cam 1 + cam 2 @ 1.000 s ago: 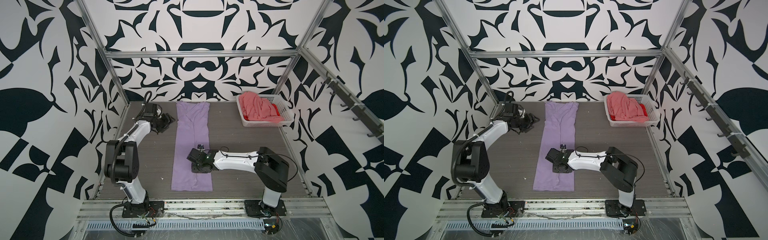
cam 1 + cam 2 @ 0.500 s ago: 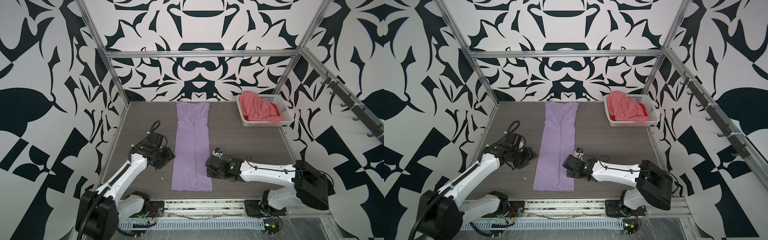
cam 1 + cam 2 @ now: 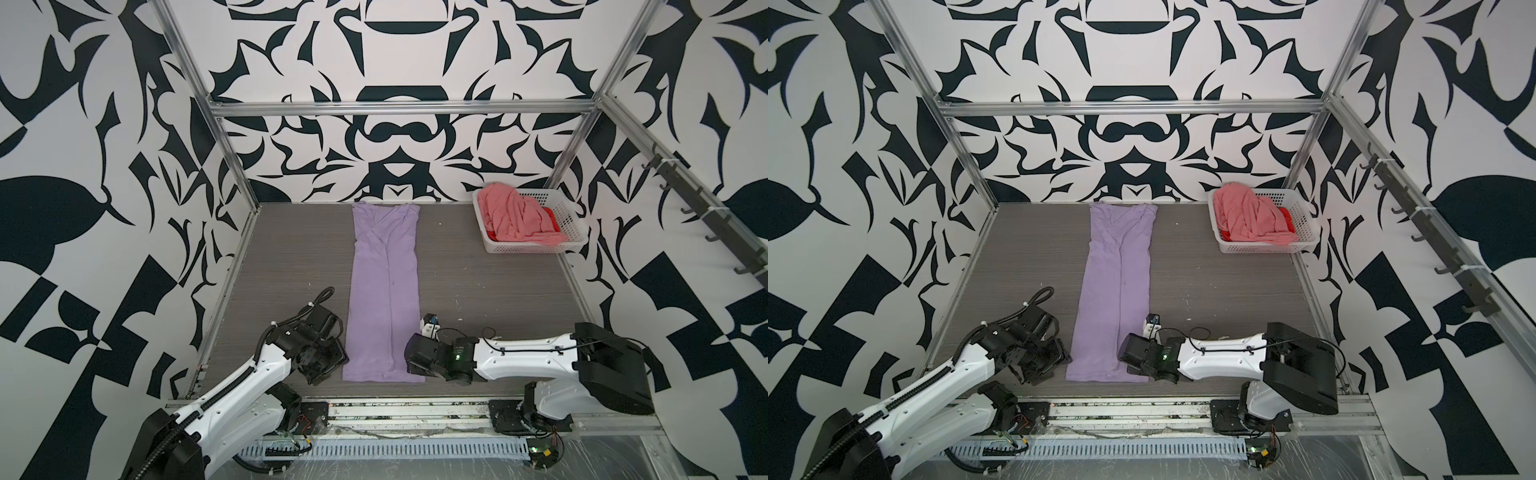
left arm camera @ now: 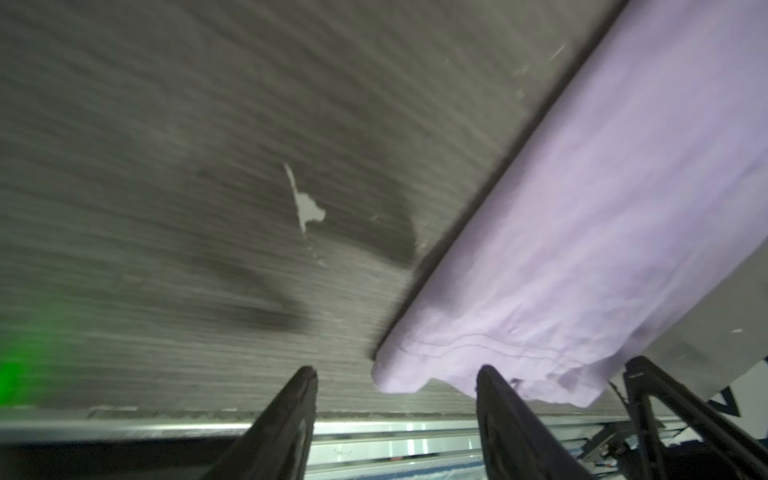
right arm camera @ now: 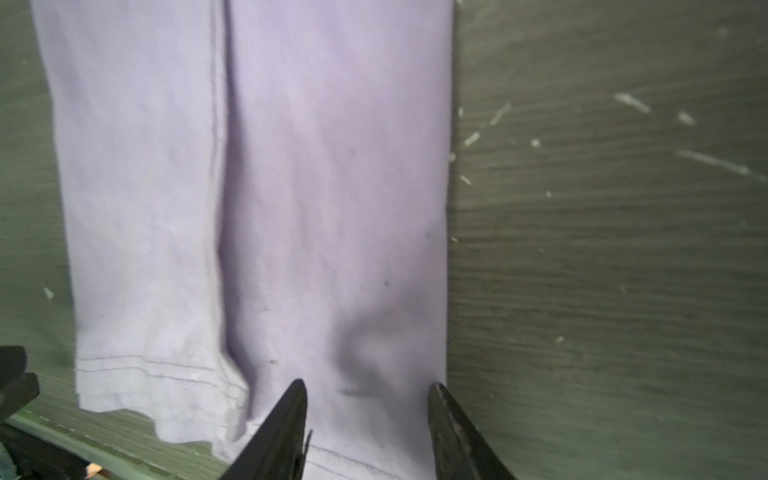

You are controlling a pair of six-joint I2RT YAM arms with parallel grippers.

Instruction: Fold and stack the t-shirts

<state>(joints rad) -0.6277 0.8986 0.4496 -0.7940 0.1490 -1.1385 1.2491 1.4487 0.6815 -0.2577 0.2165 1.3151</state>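
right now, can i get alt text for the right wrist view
A lavender t-shirt, folded lengthwise into a long narrow strip, lies flat on a grey table. The right end effector is open, its two dark fingers spread over the stitched hem near one long edge of the strip.

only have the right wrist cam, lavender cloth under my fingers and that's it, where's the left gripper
observer: The left gripper is open at the near left hem corner of the lavender t-shirt.
operator: how does the whole shirt lie
observer: As one long narrow strip, sides folded in, running to the far edge of the table.
operator: other shirts anywhere
observer: A salmon-pink t-shirt is heaped in the white basket at the back right, red cloth beneath.
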